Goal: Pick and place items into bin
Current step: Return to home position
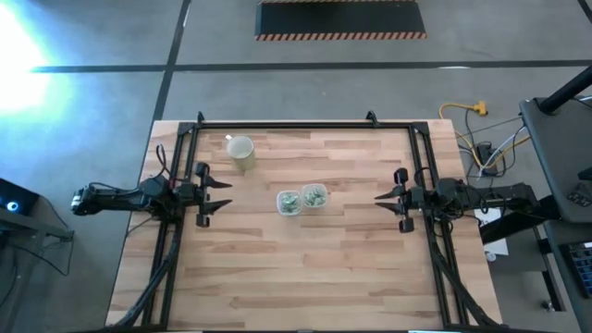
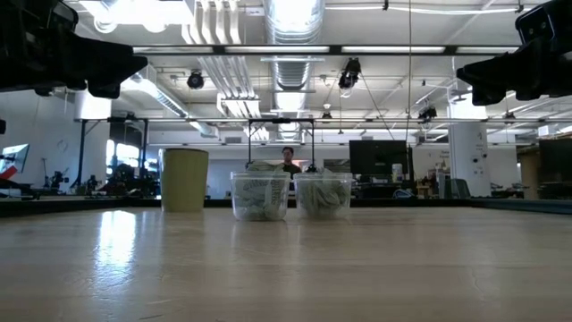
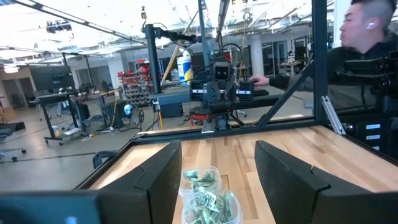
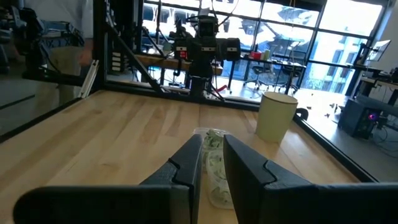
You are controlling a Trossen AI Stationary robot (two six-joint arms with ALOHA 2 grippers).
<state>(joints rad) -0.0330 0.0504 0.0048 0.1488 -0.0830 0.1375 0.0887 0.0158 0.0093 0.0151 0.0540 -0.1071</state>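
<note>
Two small clear bins (image 1: 289, 202) (image 1: 314, 195) stand side by side at the table's middle, each holding pale green-and-white crinkly wrapped items (image 3: 205, 202). A beige cup (image 1: 241, 153) stands upright toward the far left of them. My left gripper (image 1: 228, 195) hovers open to the left of the bins and points at them. My right gripper (image 1: 377, 197) hovers to their right and points at them. Its fingers are nearly together, with a narrow slit between them (image 4: 212, 140). Neither gripper holds anything.
A black frame (image 1: 305, 125) runs along the table's far, left and right sides. In the low view the cup (image 2: 185, 179) and both bins (image 2: 260, 195) (image 2: 323, 194) stand in a row. A person (image 3: 367, 56) is beyond the table's right side.
</note>
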